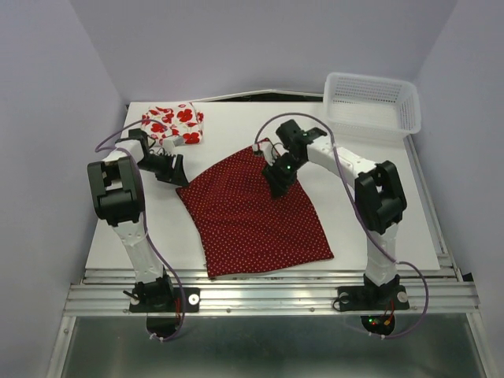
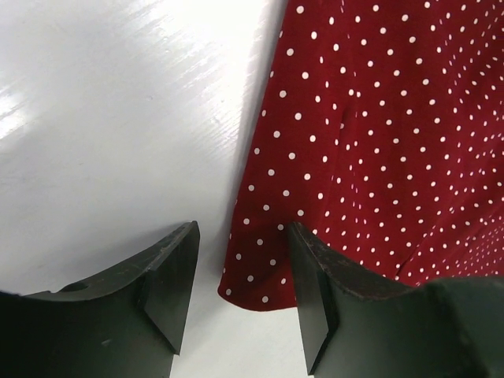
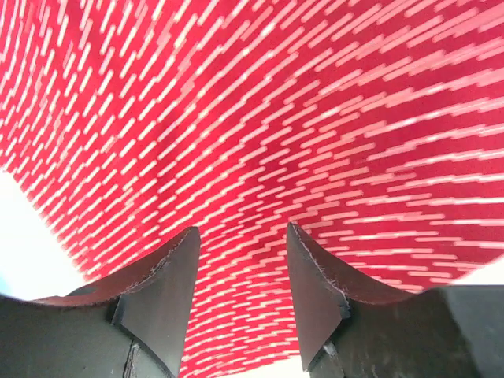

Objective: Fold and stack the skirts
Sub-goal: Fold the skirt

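While the white table (image 1: 394,228) carries everything, the dark red dotted skirt (image 1: 252,216) lies spread flat across its middle. At the far right sits the white basket (image 1: 372,106); at the far left, the floral skirt (image 1: 173,124) (folded into a bundle). My left fingers (image 2: 169,276) stand spread at the dotted skirt's left corner, my right fingers (image 3: 161,283) spread over its far part — neither pair pinches anything.

Left pincer (image 2: 242,236) and right pincer (image 3: 242,236) both angle downward, jaws standing apart.
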